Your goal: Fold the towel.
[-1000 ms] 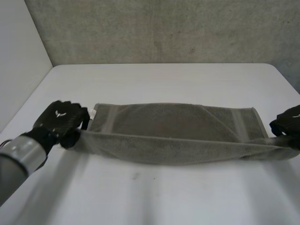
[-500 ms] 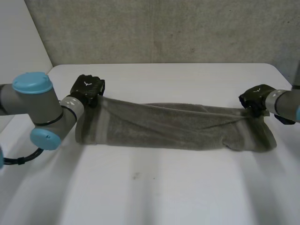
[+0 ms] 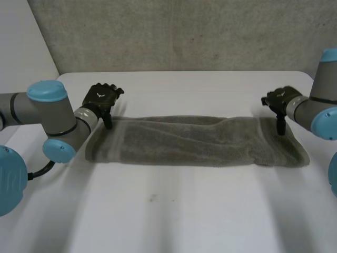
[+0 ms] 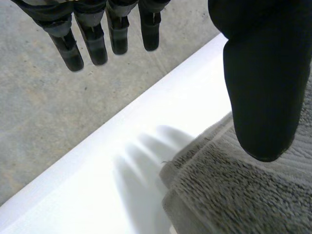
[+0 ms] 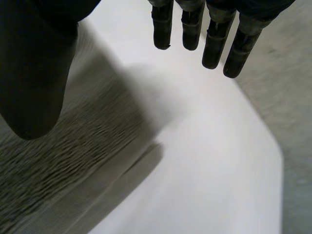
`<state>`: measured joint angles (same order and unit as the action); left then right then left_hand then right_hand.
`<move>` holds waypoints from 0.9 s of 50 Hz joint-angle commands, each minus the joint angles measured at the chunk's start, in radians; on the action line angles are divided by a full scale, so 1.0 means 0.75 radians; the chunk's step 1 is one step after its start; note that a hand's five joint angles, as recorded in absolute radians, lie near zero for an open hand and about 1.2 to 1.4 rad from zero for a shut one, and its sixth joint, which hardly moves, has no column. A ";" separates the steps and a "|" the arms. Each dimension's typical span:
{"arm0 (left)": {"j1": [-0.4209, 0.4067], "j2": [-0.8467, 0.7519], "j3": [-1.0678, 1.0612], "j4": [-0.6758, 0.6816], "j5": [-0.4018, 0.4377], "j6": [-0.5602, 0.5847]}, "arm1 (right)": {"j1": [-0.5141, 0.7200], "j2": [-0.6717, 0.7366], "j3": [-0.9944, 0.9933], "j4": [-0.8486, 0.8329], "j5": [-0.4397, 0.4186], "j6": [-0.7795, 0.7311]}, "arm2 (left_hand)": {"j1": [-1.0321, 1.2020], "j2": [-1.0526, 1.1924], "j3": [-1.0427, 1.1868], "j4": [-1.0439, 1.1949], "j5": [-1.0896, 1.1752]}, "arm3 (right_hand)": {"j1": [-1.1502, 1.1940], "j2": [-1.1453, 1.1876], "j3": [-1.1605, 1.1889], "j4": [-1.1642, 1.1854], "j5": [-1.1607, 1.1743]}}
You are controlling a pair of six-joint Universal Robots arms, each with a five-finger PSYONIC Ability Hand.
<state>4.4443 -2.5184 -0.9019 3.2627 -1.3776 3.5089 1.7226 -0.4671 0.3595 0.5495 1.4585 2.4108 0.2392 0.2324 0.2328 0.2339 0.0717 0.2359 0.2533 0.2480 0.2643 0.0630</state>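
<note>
You have a white table (image 3: 174,211) in front of a grey wall (image 3: 184,31). The grey towel (image 3: 195,142) lies flat across the table's middle as a long band running side to side. In the left wrist view two layers of it show stacked at the corner (image 4: 195,195).

The left arm (image 3: 50,113) comes in at the towel's left end and the right arm (image 3: 322,110) at its right end.

Your left hand (image 3: 101,97) sits at the far left corner of the towel. Its fingers (image 4: 92,41) are straight, a little apart and clear of the cloth, over the table's far edge. Its thumb (image 4: 263,83) points down over the towel, well apart from the fingers, with nothing pinched between.

Your right hand (image 3: 279,99) is at the far right corner. Its fingers (image 5: 214,41) are straight and side by side above bare table, and its thumb (image 5: 34,73) hangs over the cloth (image 5: 53,165). It grips nothing. You cannot tell whether either thumb tip touches the towel.
</note>
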 commanded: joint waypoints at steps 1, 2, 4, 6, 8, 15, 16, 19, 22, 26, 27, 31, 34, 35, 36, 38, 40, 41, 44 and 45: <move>-0.005 0.138 -0.022 -0.026 -0.043 -0.036 | 0.008 -0.156 -0.134 -0.031 0.003 0.127 | -0.086 -0.077 -0.078 -0.079 -0.096 | -0.082 -0.105 -0.098 -0.120 -0.084; -0.005 0.139 -0.023 -0.026 -0.043 -0.036 | 0.008 -0.156 -0.134 -0.031 0.002 0.128 | -0.086 -0.077 -0.078 -0.079 -0.096 | -0.082 -0.105 -0.098 -0.120 -0.084; -0.005 0.173 -0.039 -0.035 -0.043 -0.048 | 0.000 -0.236 -0.122 -0.037 -0.010 0.193 | -0.086 -0.077 -0.078 -0.079 -0.096 | -0.082 -0.105 -0.098 -0.120 -0.084; -0.005 0.245 -0.100 -0.047 -0.043 -0.070 | 0.000 -0.269 -0.113 -0.037 -0.016 0.215 | -0.086 -0.077 -0.078 -0.079 -0.096 | -0.082 -0.105 -0.098 -0.120 -0.084; -0.005 0.285 -0.139 -0.049 -0.041 -0.079 | -0.002 -0.295 -0.097 -0.031 -0.020 0.230 | -0.086 -0.077 -0.078 -0.079 -0.096 | -0.082 -0.105 -0.098 -0.120 -0.084; -0.003 0.447 -0.360 -0.039 -0.031 -0.081 | -0.004 -0.437 0.198 -0.021 -0.069 0.224 | -0.086 -0.077 -0.078 -0.079 -0.096 | -0.082 -0.105 -0.098 -0.120 -0.084; -0.003 0.486 -0.425 -0.031 -0.027 -0.081 | -0.006 -0.491 0.329 -0.037 -0.097 0.214 | -0.086 -0.077 -0.078 -0.079 -0.096 | -0.082 -0.105 -0.098 -0.120 -0.084; -0.005 0.560 -0.554 0.002 -0.024 -0.081 | -0.028 -0.575 0.561 -0.096 -0.163 0.207 | -0.086 -0.077 -0.078 -0.079 -0.096 | -0.082 -0.105 -0.098 -0.120 -0.084; -0.007 0.625 -0.683 0.053 -0.022 -0.083 | -0.067 -0.649 0.802 -0.200 -0.196 0.201 | -0.086 -0.077 -0.078 -0.079 -0.096 | -0.082 -0.105 -0.098 -0.120 -0.084; -0.007 0.685 -0.800 0.119 -0.022 -0.087 | -0.096 -0.729 1.020 -0.320 -0.206 0.201 | -0.086 -0.077 -0.078 -0.079 -0.096 | -0.082 -0.105 -0.098 -0.120 -0.084; -0.007 0.707 -0.850 0.151 -0.022 -0.099 | -0.108 -0.757 1.119 -0.380 -0.208 0.199 | -0.086 -0.077 -0.078 -0.079 -0.096 | -0.082 -0.105 -0.098 -0.120 -0.084; -0.005 0.752 -0.973 0.237 -0.024 -0.181 | -0.143 -0.815 1.369 -0.548 -0.212 0.199 | -0.086 -0.077 -0.078 -0.079 -0.096 | -0.082 -0.105 -0.098 -0.120 -0.084; -0.003 0.766 -1.027 0.274 -0.024 -0.246 | -0.163 -0.829 1.488 -0.642 -0.214 0.199 | -0.086 -0.077 -0.078 -0.079 -0.096 | -0.041 -0.065 -0.058 -0.079 -0.044; -0.003 0.766 -1.027 0.274 -0.024 -0.246 | -0.164 -0.829 1.488 -0.643 -0.214 0.199 | -0.086 -0.077 -0.078 -0.079 -0.096 | -0.041 -0.064 -0.057 -0.079 -0.043; 0.000 0.773 -1.047 0.286 -0.024 -0.271 | -0.170 -0.829 1.531 -0.685 -0.218 0.199 | -0.086 -0.077 -0.078 -0.079 -0.096 | -0.029 -0.052 -0.045 -0.067 -0.031; 0.000 0.773 -1.060 0.297 -0.022 -0.287 | -0.174 -0.827 1.564 -0.722 -0.227 0.199 | -0.086 -0.077 -0.078 -0.079 -0.096 | -0.009 -0.033 -0.026 -0.047 -0.012; 0.000 0.775 -1.068 0.307 -0.022 -0.297 | -0.180 -0.819 1.588 -0.753 -0.237 0.199 | -0.086 -0.077 -0.078 -0.079 -0.096 | 0.038 0.014 0.021 0.000 0.035; 0.000 0.775 -1.072 0.315 -0.022 -0.297 | -0.186 -0.809 1.603 -0.773 -0.243 0.195 | -0.086 -0.077 -0.078 -0.079 -0.096 | 0.092 0.069 0.076 0.054 0.090; 0.000 0.777 -1.074 0.317 -0.022 -0.297 | -0.188 -0.782 1.617 -0.786 -0.243 0.171 | -0.086 -0.077 -0.078 -0.079 -0.096 | 0.116 0.093 0.100 0.078 0.114; 0.000 0.777 -1.076 0.317 -0.022 -0.297 | -0.188 -0.764 1.619 -0.788 -0.237 0.146 | -0.086 -0.077 -0.078 -0.079 -0.096 | 0.135 0.112 0.119 0.097 0.133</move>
<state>4.4438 -1.9353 -1.7049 3.4935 -1.3948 3.2911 1.5869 -1.0825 1.5539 -0.0121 1.2840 2.5562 0.1732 0.1656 0.1673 0.1671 0.0307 0.2909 0.2840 0.2843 0.2834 0.1202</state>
